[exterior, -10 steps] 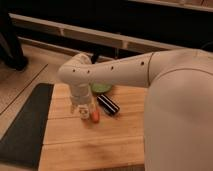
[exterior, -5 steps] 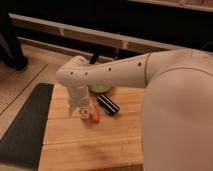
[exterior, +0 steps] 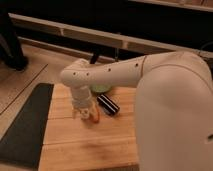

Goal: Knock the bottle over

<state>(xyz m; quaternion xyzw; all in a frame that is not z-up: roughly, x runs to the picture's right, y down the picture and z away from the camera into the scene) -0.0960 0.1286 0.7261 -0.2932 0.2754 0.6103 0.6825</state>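
Little has changed: pincer (exterior: 83, 106) still at the bottle (exterior: 79, 113); its opening unclear.

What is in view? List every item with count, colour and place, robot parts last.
bottle: 1, whitish, on the table under the claw, mostly hidden
orange piece: 1, orange, just right of the bottle
cylinder: 1, black with white stripes, lying right of the orange piece
green object: 1, pale green, behind the arm, partly hidden
mat: 1, dark grey, left of the table
table: 1, light wood, centre
arm: 1, white, reaching in from the right
claw: 1, whitish, pointing down at the bottle
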